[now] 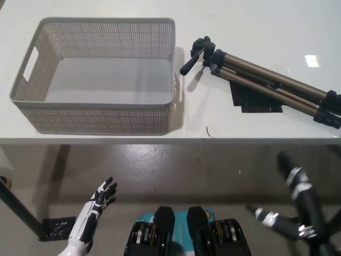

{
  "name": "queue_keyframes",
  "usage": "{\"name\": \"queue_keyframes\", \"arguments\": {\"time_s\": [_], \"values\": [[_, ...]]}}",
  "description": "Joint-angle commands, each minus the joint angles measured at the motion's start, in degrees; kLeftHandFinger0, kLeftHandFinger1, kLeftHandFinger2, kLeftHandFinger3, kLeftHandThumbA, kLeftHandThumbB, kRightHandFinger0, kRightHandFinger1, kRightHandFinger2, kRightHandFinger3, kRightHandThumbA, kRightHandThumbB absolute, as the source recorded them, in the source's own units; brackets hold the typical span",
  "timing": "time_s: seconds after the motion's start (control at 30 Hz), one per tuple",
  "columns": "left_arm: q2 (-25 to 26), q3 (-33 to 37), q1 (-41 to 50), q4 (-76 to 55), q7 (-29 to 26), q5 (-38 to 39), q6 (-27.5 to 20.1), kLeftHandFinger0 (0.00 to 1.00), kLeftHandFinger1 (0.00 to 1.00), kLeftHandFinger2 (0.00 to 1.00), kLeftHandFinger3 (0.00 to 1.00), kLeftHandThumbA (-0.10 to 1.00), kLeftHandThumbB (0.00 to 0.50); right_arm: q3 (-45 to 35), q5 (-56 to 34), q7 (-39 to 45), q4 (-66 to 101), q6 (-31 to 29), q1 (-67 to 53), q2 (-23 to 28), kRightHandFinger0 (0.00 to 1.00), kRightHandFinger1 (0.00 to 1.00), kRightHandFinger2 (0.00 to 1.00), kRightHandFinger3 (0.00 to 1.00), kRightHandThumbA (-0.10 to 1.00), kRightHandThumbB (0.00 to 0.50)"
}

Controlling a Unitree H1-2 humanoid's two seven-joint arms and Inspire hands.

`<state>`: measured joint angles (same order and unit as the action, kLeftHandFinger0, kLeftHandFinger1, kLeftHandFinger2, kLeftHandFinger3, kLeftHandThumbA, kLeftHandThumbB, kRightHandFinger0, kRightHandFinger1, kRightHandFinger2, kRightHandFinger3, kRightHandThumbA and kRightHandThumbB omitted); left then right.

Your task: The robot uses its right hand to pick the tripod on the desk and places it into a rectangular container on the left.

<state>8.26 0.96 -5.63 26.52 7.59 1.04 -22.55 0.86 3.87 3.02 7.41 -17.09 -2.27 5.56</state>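
The tripod (266, 88) lies folded on the white surface (106, 10) at the right, head end pointing at the empty mesh container (96, 120) on its left. The black right hand (295, 205) hangs below the near edge, fingers spread wide, gripping nothing. Best approach: rise over the bundled legs mid-length, close around all of them there so it lifts level. The white left hand (98, 205) rests low left, open.
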Motion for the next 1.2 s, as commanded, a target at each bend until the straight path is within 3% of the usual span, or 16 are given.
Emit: {"name": "queue_keyframes", "arguments": {"time_s": [0.0,0.13,0.23,0.33,0.47,0.73,0.83,0.97,1.03,1.17], "values": [[0.9,-0.3,-1.2,-1.6,1.8,1.9,-2.8,1.00,1.00,1.00,1.00,1.00,0.500,-4.7,4.7,-0.9,13.6,1.8,5.2,4.8,1.00,1.00,1.00,1.00,1.00,0.416],[1.0,-0.4,-1.6,-1.4,2.1,2.3,-2.3,1.00,1.00,1.00,1.00,1.00,0.500,-7.1,5.8,1.6,19.7,13.8,14.1,9.7,1.00,1.00,1.00,1.00,1.00,0.493],[1.0,-0.3,-1.7,-0.9,2.7,2.6,-2.7,1.00,1.00,1.00,1.00,1.00,0.500,-7.2,8.1,3.4,19.5,21.5,22.8,13.5,1.00,1.00,1.00,1.00,1.00,0.486],[1.0,-0.2,-1.6,-0.8,2.9,2.5,-2.3,1.00,1.00,1.00,1.00,1.00,0.500,-5.5,10.9,5.0,14.5,25.0,30.5,16.4,1.00,1.00,1.00,1.00,1.00,0.459],[1.1,-0.3,-2.3,-0.1,2.5,1.8,-2.6,1.00,1.00,1.00,1.00,1.00,0.500,-1.8,11.9,8.0,2.8,29.3,42.0,19.2,1.00,1.00,1.00,1.00,1.00,0.474],[0.8,-0.2,-1.8,0.1,2.4,1.7,-3.1,1.00,1.00,1.00,1.00,1.00,0.500,6.9,15.4,9.1,-24.1,30.9,59.4,17.4,1.00,1.00,1.00,1.00,1.00,0.498],[0.7,-0.3,-1.9,0.0,2.7,2.2,-2.7,1.00,1.00,1.00,1.00,1.00,0.500,9.8,16.7,8.5,-34.7,29.8,64.5,16.4,1.00,1.00,1.00,1.00,1.00,0.464],[0.7,-0.2,-1.7,0.2,3.1,2.5,-2.8,1.00,1.00,1.00,1.00,1.00,0.500,12.9,17.9,6.5,-49.9,28.5,70.5,14.2,1.00,1.00,1.00,1.00,1.00,0.470],[0.7,-0.2,-1.4,-0.2,2.9,2.1,-2.3,1.00,1.00,1.00,1.00,1.00,0.500,14.1,17.8,6.0,-57.2,27.9,73.0,12.8,1.00,1.00,1.00,1.00,0.95,0.449],[0.4,-0.2,-1.3,0.0,2.9,2.4,-3.2,1.00,1.00,1.00,1.00,1.00,0.500,19.6,21.5,3.8,-68.7,24.6,76.8,11.2,1.00,1.00,1.00,1.00,1.00,0.499]]}}
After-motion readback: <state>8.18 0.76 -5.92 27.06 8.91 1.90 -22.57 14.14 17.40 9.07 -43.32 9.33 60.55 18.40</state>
